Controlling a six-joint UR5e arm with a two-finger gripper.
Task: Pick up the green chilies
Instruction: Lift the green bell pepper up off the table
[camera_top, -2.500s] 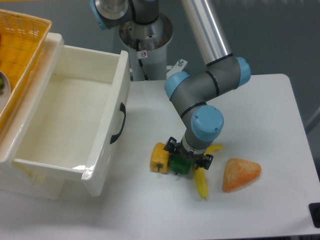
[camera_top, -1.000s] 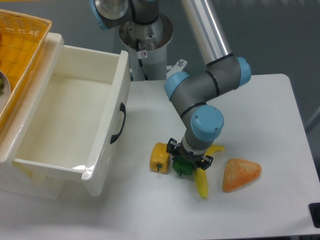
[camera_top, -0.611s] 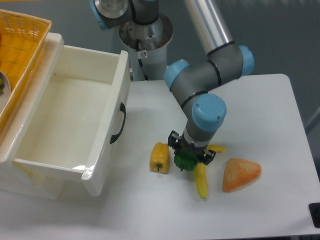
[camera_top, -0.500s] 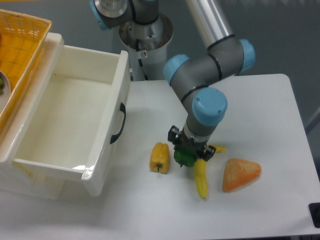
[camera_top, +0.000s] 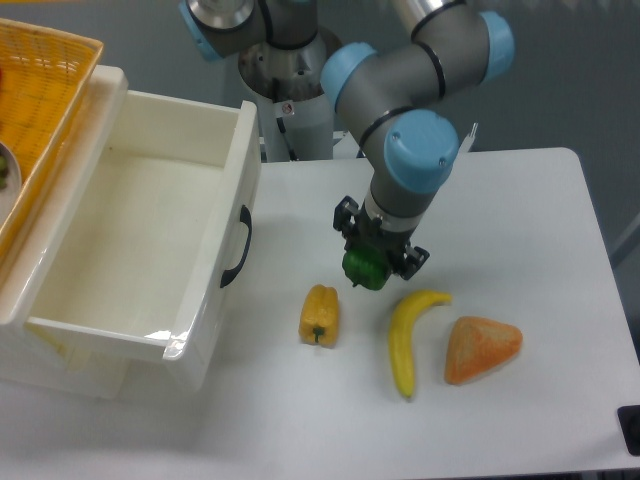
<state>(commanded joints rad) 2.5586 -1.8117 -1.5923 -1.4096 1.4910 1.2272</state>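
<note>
The gripper (camera_top: 374, 262) is pinching the green chilies (camera_top: 364, 268) clear of the table (camera_top: 520, 200), above the banana (camera_top: 407, 335); the pick-up looks done, needing only a steady hold

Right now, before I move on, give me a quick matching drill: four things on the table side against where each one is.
Things:
1. green chilies
2. yellow pepper
3. banana
4. orange wedge

Places:
A. lying on the table, between the pepper and the wedge
B. held in the pincer, lifted off the table
C. farthest right on the table
D. on the table, nearest the white drawer

Pairs: 1-B, 2-D, 3-A, 4-C
</note>
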